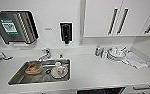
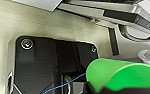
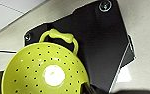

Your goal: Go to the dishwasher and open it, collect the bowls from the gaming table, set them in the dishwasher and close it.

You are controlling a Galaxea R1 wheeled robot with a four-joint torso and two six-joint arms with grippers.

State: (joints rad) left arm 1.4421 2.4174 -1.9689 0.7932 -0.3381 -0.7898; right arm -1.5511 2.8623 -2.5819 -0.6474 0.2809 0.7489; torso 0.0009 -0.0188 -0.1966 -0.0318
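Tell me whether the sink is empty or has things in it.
Not empty. In the head view the sink holds an orange-brown container and a round plate with a white item, below the tap.

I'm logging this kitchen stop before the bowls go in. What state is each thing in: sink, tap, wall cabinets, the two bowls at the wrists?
Sink: holds dirty dishes, no standing water visible.
Tap: no water seen running.
Wall cabinets: doors shut.
Green bowl: close at the left wrist, tilted on its side.
Yellow-green perforated bowl: close at the right wrist, inside facing the camera, nothing in it.
Plates: stacked on the counter.
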